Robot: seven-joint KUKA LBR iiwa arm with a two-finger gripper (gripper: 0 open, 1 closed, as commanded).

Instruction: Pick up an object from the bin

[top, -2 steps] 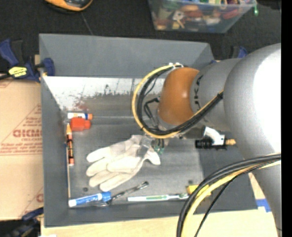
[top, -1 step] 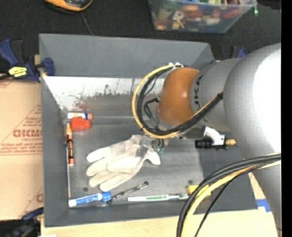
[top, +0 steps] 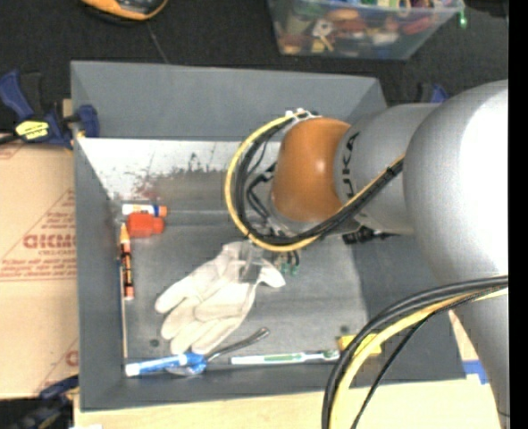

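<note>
Gripper (top: 262,264): low over the cuff end of the white glove (top: 205,307); how far open cannot be told, nor any hold.
Glove: limp, spread from the bin's (top: 317,315) middle toward its near left corner.
Neighbour: blue marker (top: 161,365) along the near edge, just beside the glove.
Advice: pinch a cuff fold, then lift straight.

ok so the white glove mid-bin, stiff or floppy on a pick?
Probably floppy: the white glove lies flat and creased, so it should drape. Likely light, being thin cloth. With the hand over its cuff end, the rest would probably dangle and may brush the blue marker.
</note>
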